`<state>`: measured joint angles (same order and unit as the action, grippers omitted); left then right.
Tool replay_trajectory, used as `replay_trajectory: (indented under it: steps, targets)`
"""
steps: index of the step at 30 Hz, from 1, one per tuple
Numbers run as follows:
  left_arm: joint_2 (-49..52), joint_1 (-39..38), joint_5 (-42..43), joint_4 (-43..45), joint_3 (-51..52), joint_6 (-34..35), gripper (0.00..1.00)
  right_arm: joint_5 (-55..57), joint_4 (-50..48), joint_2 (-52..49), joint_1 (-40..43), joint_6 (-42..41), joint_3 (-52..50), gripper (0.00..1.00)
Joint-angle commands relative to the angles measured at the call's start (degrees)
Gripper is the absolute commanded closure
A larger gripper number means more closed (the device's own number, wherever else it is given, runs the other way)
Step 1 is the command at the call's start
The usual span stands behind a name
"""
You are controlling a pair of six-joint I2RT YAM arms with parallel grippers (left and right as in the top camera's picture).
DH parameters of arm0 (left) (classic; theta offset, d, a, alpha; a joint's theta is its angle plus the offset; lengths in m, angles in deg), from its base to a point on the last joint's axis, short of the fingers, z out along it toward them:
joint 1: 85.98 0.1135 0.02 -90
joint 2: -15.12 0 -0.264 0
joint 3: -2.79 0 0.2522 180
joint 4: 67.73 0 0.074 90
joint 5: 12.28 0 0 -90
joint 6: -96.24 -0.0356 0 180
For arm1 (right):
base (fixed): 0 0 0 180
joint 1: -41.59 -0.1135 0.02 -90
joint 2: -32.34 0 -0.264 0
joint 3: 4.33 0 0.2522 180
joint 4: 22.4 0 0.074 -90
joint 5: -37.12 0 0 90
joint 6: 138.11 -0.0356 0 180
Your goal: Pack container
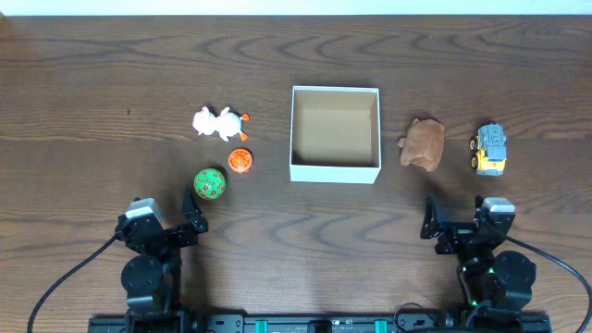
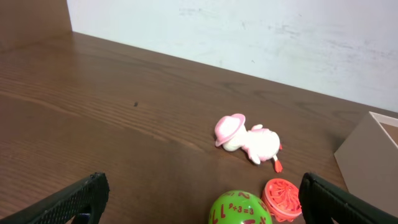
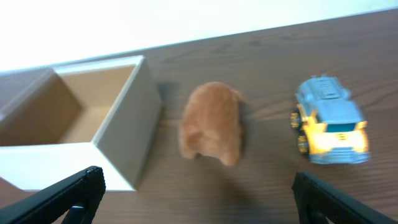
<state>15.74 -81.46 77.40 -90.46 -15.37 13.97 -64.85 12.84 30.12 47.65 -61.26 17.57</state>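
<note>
Left pincer [image 2: 199, 205] and right pincer [image 3: 199, 199] both gape empty; I'd pinch the brown plush toy [image 1: 423, 145], just right of the square white cardboard box [image 1: 335, 172], across its middle.

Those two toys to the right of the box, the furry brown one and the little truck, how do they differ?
The furry brown toy is a rounded, fuzzy lump in one plain colour; the truck is boxy, yellow and grey-blue, with black wheels. The furry brown toy lies close beside the box; the truck sits farther out, beyond it. Both rest on the table, outside the box and apart from each other.
</note>
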Motion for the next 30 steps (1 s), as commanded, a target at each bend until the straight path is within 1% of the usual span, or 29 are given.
replay_trajectory:
  steps: [1, 3, 6, 8, 10, 14, 17, 21, 22, 23, 26, 28, 30]
  targets:
    - [-0.33, 0.35, 1.07, -0.81, 1.09, 0.66, 0.02, -3.34, -0.24, 0.46, -0.68, -11.47, -0.17, 0.01]
    - [-0.09, 0.35, 1.20, -1.18, 0.96, 0.81, 0.02, -4.31, -1.57, 0.46, -0.68, -12.44, -0.17, 0.01]
    - [1.84, 0.35, 1.25, -3.78, -1.09, 3.56, 0.02, -7.63, -5.42, 0.11, -0.68, -8.96, 0.33, 0.01]
    - [4.28, 0.35, 1.29, -6.14, -3.56, 4.00, 0.02, -7.56, -5.68, -1.29, -0.68, -8.61, 1.84, 0.01]
    - [8.09, 0.35, 1.40, -7.98, -7.17, 3.98, 0.02, -7.61, -5.40, -4.35, -0.70, -7.74, 4.09, 0.01]
    - [18.58, 0.35, 1.38, -10.36, -16.41, 3.61, 0.02, -8.28, -4.74, -14.78, -0.90, -4.61, 11.10, 0.01]
    - [28.26, 0.35, 1.38, -13.70, -24.90, 2.78, 0.02, -8.28, -2.08, -24.33, -0.90, -1.68, 18.84, 0.01]
    - [41.70, 0.35, 1.36, -19.58, -36.54, -0.57, 0.02, -8.35, 5.70, -38.27, -0.90, 2.69, 32.59, 0.01]
    - [44.68, 0.37, 1.36, -20.90, -39.10, -1.77, 0.02, -8.74, 8.59, -42.05, -0.92, 3.76, 36.87, 0.01]
    - [49.99, 0.63, 1.36, -23.02, -43.60, -3.06, 0.02, -9.07, 14.01, -48.11, -1.42, 6.12, 44.26, 0.01]
    - [58.07, 1.84, 1.38, -25.35, -49.96, -3.02, 0.02, -8.52, 22.36, -57.88, -3.54, 10.71, 56.26, 0.01]
    - [62.62, 2.67, 1.38, -26.25, -53.18, -3.02, 0.02, -4.70, 27.41, -64.50, -5.79, 12.55, 63.91, 0.01]
    - [66.27, 3.37, 1.38, -26.84, -55.49, -2.99, 0.02, 2.32, 32.26, -71.32, -8.39, 13.68, 71.30, 0.01]
